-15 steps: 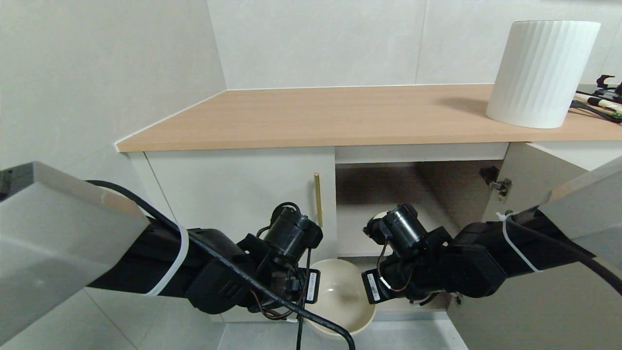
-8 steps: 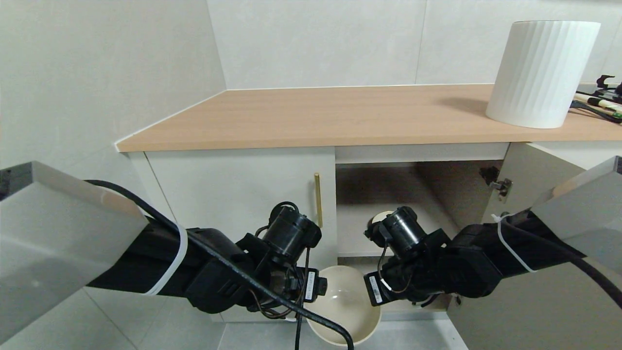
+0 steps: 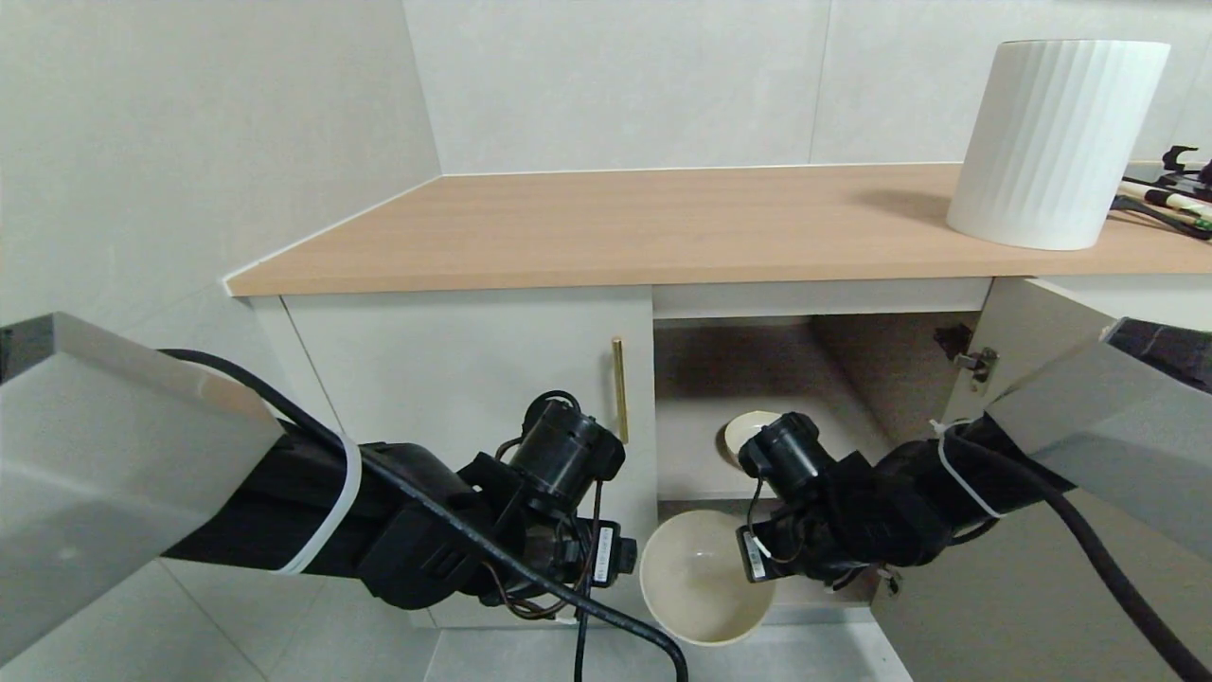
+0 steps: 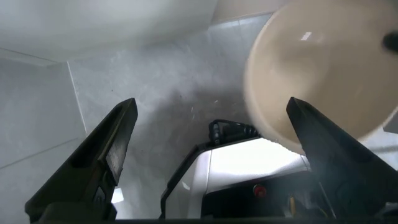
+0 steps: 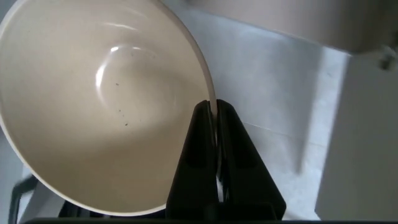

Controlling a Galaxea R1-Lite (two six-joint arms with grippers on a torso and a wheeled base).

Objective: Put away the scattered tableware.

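Cream bowl (image 3: 703, 585) hangs low before the open cabinet (image 3: 852, 365), rim pinched tight in the right gripper (image 5: 216, 118), left gripper (image 4: 208, 134) spread and empty; best kept level and eased in beside the small bowl (image 3: 746, 432) inside, no clinking.

Kitchen, wooden countertop (image 3: 663, 223), tiled wall (image 3: 615, 85), open cabinet (image 3: 757, 379)

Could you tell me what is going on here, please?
The right gripper is shut on the rim of a cream bowl, holding it low in front of the open cabinet. The left gripper is open and empty beside it. Another dish sits on the cabinet shelf.
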